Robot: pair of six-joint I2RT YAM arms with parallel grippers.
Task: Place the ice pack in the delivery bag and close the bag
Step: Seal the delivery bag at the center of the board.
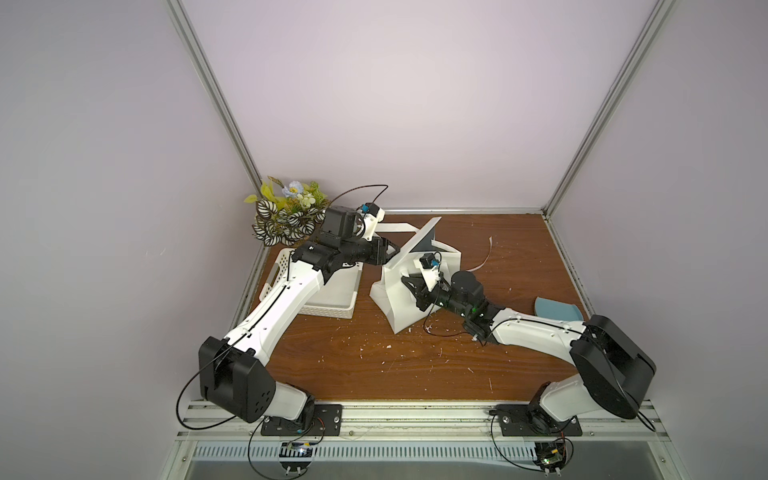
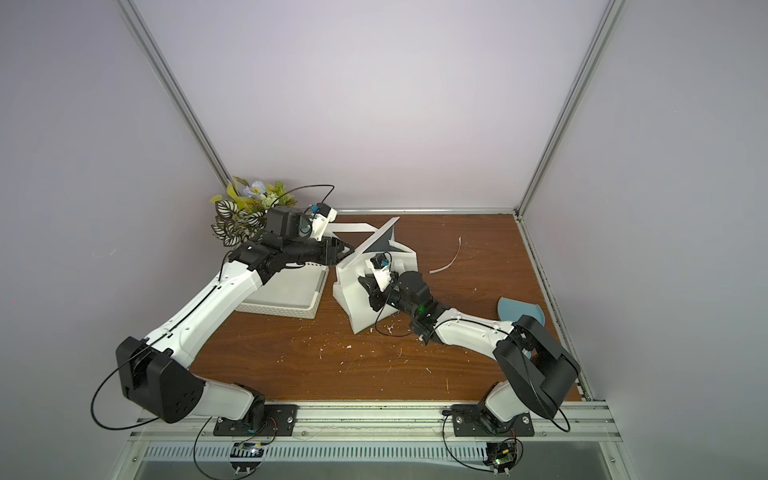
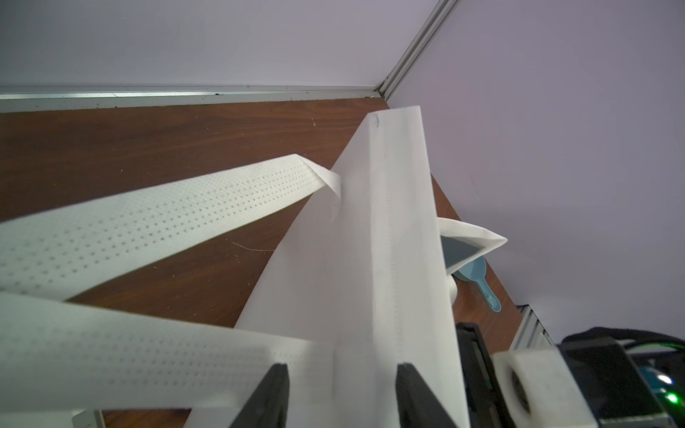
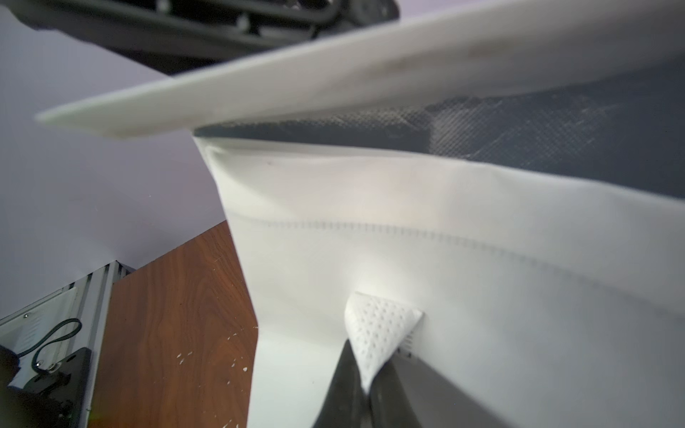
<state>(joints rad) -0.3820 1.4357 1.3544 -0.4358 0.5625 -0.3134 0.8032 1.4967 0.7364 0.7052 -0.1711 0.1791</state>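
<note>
The right end effector [image 4: 370,367] is pinching a handle [image 4: 378,326] of the delivery bag [image 1: 392,307], while the left end effector [image 3: 341,370] is open beside the flap [image 3: 385,222]. The ice pack is not showing anywhere; both should be pulling the mouth wide, gently

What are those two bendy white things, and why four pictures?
They are two robot arms with pinching grippers. Two pictures look down from above; two come from cameras on the arms' wrists. On the table are a white delivery bag, a basket, a plant and a blue scoop. The right gripper pinches the bag's handle. The left gripper is open beside the bag's flap. The ice pack is not in sight.
</note>
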